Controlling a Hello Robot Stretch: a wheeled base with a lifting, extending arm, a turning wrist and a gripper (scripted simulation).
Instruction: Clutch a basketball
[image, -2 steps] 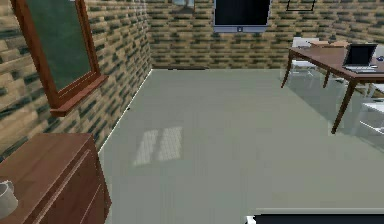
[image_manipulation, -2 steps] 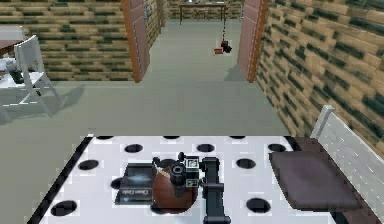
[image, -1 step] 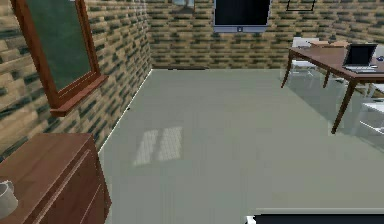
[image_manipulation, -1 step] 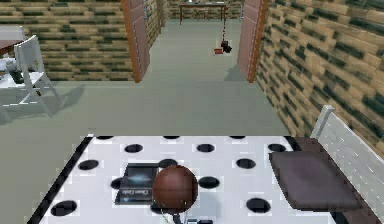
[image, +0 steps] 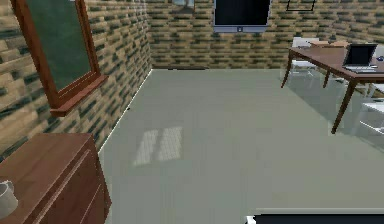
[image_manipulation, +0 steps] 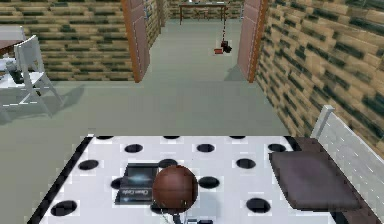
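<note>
On the white, black-dotted bed (image_manipulation: 226, 170) you see a dark pillow (image_manipulation: 312, 178) at the bed's right side. The basketball (image_manipulation: 173, 187) shows at the bed's near middle. At the bed's near edge are dark parts of the tool (image_manipulation: 183, 214); you cannot tell how its fingers stand or whether it holds anything.

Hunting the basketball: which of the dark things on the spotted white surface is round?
The reddish-brown ball at bottom middle; the dark cushion right of it is flat and squarish.
</note>
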